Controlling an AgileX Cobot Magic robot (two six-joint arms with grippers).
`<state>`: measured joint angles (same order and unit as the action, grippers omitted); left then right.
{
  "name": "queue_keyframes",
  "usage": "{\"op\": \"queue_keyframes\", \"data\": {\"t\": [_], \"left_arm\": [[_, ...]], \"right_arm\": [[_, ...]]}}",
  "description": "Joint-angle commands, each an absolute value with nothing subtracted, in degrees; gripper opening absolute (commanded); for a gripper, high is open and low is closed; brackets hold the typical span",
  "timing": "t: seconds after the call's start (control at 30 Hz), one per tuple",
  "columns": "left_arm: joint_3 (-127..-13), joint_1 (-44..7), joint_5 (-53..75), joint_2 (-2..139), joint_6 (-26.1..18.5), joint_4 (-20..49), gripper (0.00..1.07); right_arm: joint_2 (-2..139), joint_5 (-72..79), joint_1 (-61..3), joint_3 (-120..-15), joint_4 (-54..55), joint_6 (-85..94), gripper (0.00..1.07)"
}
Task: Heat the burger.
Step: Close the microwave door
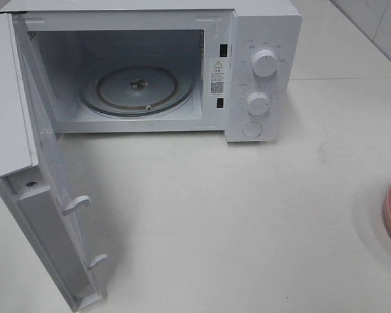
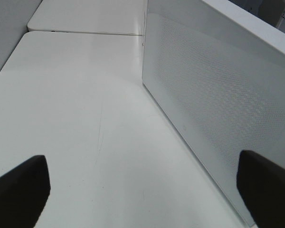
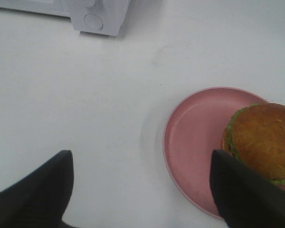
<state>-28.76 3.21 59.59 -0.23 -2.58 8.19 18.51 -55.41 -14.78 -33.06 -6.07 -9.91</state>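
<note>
Getting the burger (image 3: 262, 142) into the oven starts with a clean pickup, and that is the step we judge to be in hand. In the right wrist view the burger sits at the right edge of the frame on the pink plate (image 3: 192, 137), toward the plate's far side. Our right hand (image 3: 142, 187) hangs over the bare table (image 3: 85, 95) with its fingers spread wide and nothing between them, one finger already over the plate's rim. Our left hand (image 2: 145, 187) is likewise wide open and empty beside the microwave door (image 2: 213, 95).

We would centre the right hand over the bun before descending, then close gently on its sides so the layers stay stacked. In the high view the microwave (image 1: 247, 72) stands open at upper left, its glass turntable (image 1: 137, 88) bare.
</note>
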Motion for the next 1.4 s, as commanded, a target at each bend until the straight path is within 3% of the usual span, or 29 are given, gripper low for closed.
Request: {"op": "queue_keyframes", "data": {"t": [0.03,0.67,1.4], "left_arm": [[-28.6,3.3,59.5,-1.4,-2.6,8.4,1.01],[-28.6,3.3,59.5,-1.4,-2.6,8.4,1.01],[-28.6,3.3,59.5,-1.4,-2.6,8.4,1.01]], "right_arm": [[13.1,-54.7,-10.9,-30.7,-4.5,-6.5,0.76],[-1.8,-55.6,-2.9,-30.8,-3.3,-6.8,0.76],[-1.7,-59.7,-2.8,-29.2,-2.5,-6.8,0.75]]}}
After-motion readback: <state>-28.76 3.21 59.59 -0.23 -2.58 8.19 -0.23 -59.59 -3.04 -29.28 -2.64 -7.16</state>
